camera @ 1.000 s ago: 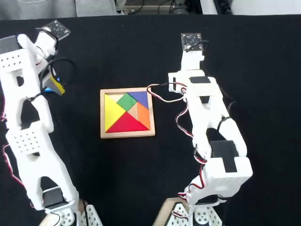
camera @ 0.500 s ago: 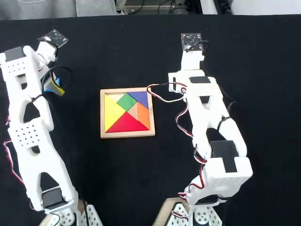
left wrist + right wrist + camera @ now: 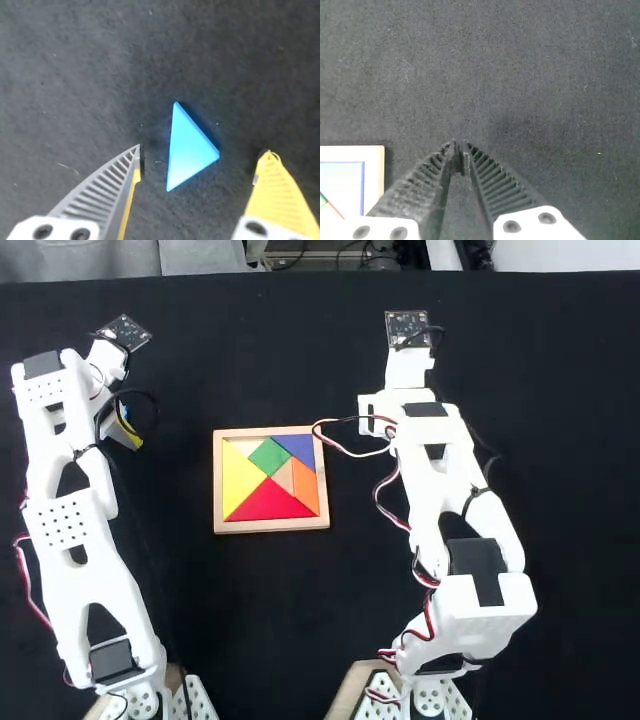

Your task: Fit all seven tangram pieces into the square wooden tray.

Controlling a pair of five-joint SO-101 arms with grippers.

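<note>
Cloth (image 3: 560, 390) in plain black covers the table under my overhead camera, and the two white arms are the biggest things on it. The left arm (image 3: 65, 510) runs along the left side from near to far, and the right arm (image 3: 440, 490) stands right of centre. Between them the square wooden tray (image 3: 270, 526) lies flat, closer to the right arm and well apart from the left one. I count six pieces lying flush inside it: a big yellow triangle (image 3: 238, 480) along the left side, a big red triangle (image 3: 268, 502) along the near side, an orange parallelogram (image 3: 308, 490) on the right, a dark blue triangle (image 3: 298, 446) in the far right corner, a green square (image 3: 268, 455) beside it at the far edge, and a small pale wood-coloured triangle (image 3: 286, 476) in the middle. The seventh piece, a small light blue triangle (image 3: 189, 145), lies flat on the cloth outside the tray, under my left wrist camera. The left gripper (image 3: 202, 150) is spread wide over it, one finger to either side, neither touching it, so it has hold of nothing. The right gripper (image 3: 458, 147) is closed tight, its tips together with nothing between them. It sits over bare cloth just beside a corner of the tray, whose pale rim I can see close by from that wrist camera.
</note>
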